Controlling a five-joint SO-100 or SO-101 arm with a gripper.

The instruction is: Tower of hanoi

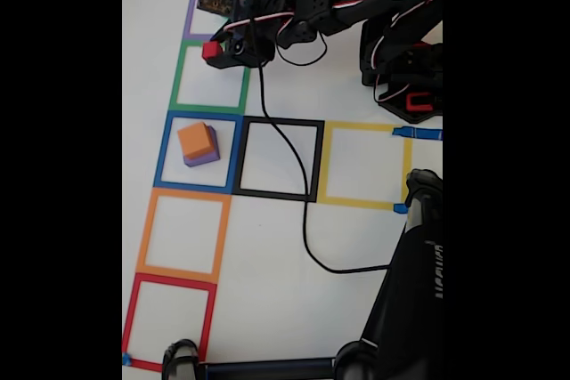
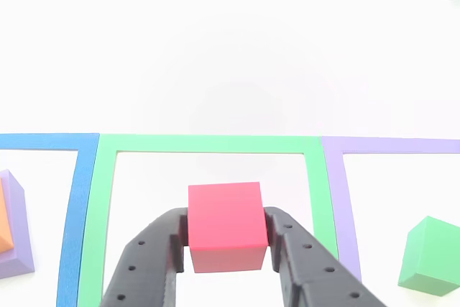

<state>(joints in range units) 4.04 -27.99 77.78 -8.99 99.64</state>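
Fixed view: black arm comes in from upper right, gripper at upper left of frame w/ the red cube clamped between its fingers, over the top-left part of the green tape square. Can't tell from this view if the cube is touching the table.

Other view: red cube sits lower centre, both black fingers pressed on its left & right faces, gripper closed on it. Cube is inside the green tape outline; blue outline to the left, purple outline to the right.

Orange cube is stacked on the purple cube, both inside the blue tape square, mid-left of fixed view. In the other view they show at the far left edge, orange above purple, cut off by the frame.

Green cube at lower right of the other view, inside the purple outline, resting on the white table, well apart from the red one.

Fixed view also shows black, yellow, orange & red tape squares, and a black cable running down across the black square.
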